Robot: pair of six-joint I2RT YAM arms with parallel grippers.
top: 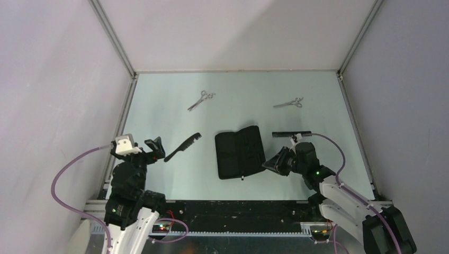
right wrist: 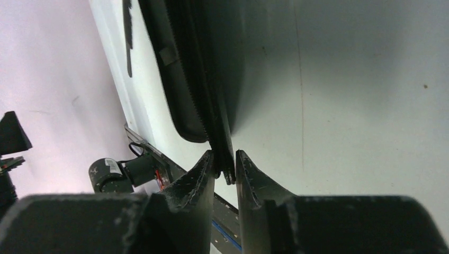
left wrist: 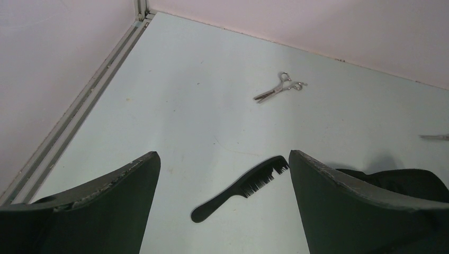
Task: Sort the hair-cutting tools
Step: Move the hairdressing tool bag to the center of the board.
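Note:
Two silver scissors lie at the back, one on the left (top: 201, 99) and one on the right (top: 289, 103). The black handled comb (top: 182, 147) lies just right of my open, empty left gripper (top: 153, 148). In the left wrist view it lies ahead between the fingers (left wrist: 241, 188), with the left scissors (left wrist: 279, 87) beyond. The straight flat comb (top: 290, 134) lies behind my right gripper (top: 271, 164). My right gripper (right wrist: 225, 163) is shut on the right edge of the black zip case (right wrist: 180, 69).
The zip case (top: 239, 152) lies open at the table's middle. The enclosure walls and metal frame rails (top: 123, 114) border the table on the left, back and right. The black front rail (top: 238, 209) runs along the near edge.

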